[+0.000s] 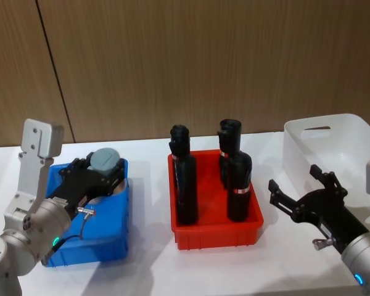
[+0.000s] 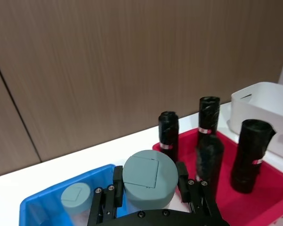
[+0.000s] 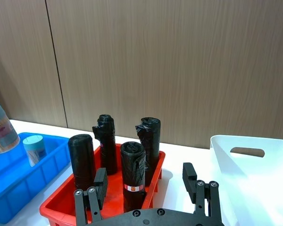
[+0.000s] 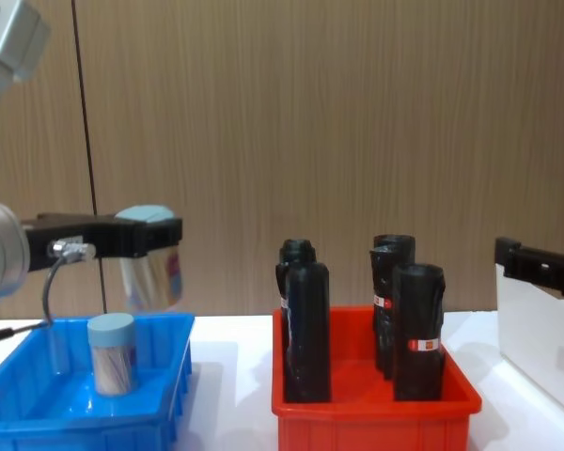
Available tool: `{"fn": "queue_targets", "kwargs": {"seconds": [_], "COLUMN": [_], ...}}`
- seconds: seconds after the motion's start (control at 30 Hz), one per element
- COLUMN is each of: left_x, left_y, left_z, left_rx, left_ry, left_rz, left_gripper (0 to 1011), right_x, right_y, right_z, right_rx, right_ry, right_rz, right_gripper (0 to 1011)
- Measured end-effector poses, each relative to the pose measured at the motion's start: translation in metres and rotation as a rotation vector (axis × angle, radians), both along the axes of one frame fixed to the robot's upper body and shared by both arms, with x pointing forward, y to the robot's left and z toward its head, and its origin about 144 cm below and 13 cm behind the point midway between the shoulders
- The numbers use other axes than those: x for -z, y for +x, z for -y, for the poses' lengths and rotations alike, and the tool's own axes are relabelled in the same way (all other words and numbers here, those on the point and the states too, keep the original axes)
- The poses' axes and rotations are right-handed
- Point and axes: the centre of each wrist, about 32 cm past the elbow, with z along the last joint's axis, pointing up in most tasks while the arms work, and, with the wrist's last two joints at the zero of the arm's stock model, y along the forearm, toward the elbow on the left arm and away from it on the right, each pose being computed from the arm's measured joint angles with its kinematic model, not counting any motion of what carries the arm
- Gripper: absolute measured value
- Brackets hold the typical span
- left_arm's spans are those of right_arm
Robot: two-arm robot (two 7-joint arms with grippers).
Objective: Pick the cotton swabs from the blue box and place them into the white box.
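Clamped in the left claw [image 1: 103, 168], pinched by its round blue-grey lid: one tub of cotton swabs [image 4: 151, 266], held clear above the blue box [image 4: 160, 395]. Risk of slipping, given slick cylindrical plastic. Below that claw, slightly aside, upright in the glossy box: a second tub [image 4: 111, 352]. Farther toward the right claw [image 1: 296, 179]: red bin [image 4: 376, 423] of tall black garbage-bag rolls [image 4: 307, 329], liable to be clipped on a low carry. Beside that wide-spread, empty claw: smooth white box [image 1: 333, 142].
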Motion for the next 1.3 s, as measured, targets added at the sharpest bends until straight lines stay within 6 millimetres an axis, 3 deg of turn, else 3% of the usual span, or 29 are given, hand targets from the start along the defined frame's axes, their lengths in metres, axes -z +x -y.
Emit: {"fn": "queue_targets", "kwargs": {"seconds": [0.67, 1.0, 1.3], "left_x": [-0.017, -0.026, -0.037], "left_y": [0.0, 0.015, 0.041], "left_z": [0.011, 0.018, 0.028], "left_rx": [0.19, 0.325, 0.451], "left_ry": [-0.08, -0.085, -0.036], "left_rz": [-0.009, -0.053, -0.092], "left_gripper": [666, 666, 666], "right_x": [0.0, 0.0, 0.0], "right_y": [0.0, 0.0, 0.0], "right_z": [0.0, 0.0, 0.0], "right_rx": [0.0, 0.0, 0.0], "right_ry": [0.0, 0.0, 0.0], "right_rz": [0.0, 0.0, 0.0], "right_gripper": [1002, 1001, 1002]}}
